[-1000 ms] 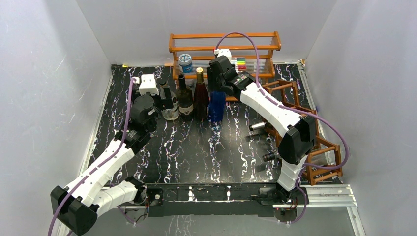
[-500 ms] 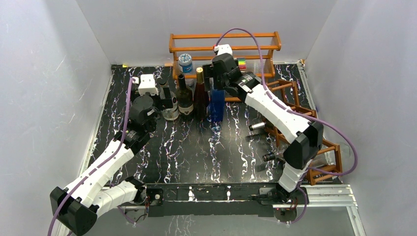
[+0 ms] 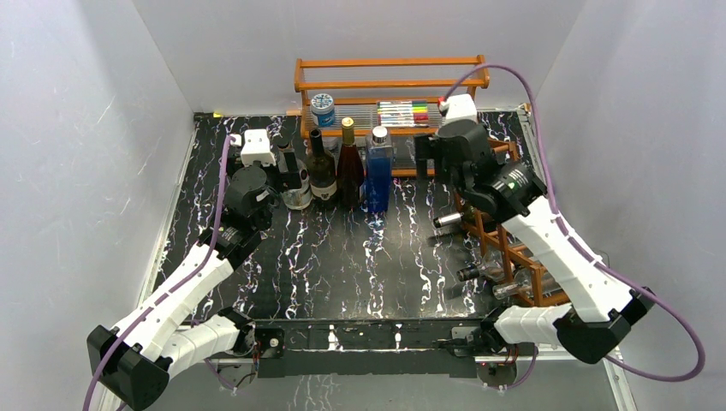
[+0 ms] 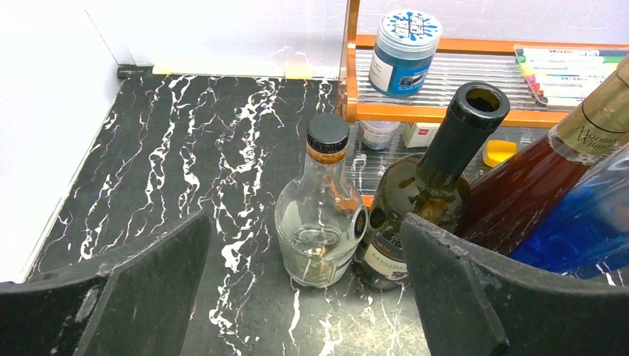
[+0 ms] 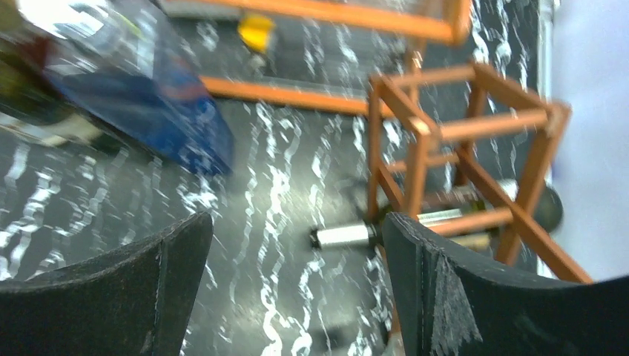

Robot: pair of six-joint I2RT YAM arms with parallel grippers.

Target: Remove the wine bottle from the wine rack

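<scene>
Table (image 3: 342,257) in black marble pattern under reddish-brown wine rack (image 3: 505,235), with orange shelf (image 3: 389,73) beyond the rack's far-left corner. Right gripper (image 5: 295,222) just left of the rack's far end, jaws spread wide and holding nothing; left gripper (image 4: 304,222) well to the rack's left, jaws equally wide and empty, before a row of four upright bottles (image 3: 342,167). Wine bottle (image 5: 345,236) lying in the rack, neck poking out of its left face; second bottle (image 3: 475,273) likewise in a nearer cell.

wine rack (image 5: 417,167): reddish-brown | table (image 4: 222,148): black, white veining | shelf (image 3: 389,62): orange | jar (image 4: 397,55): blue, blue-splattered white lid
</scene>
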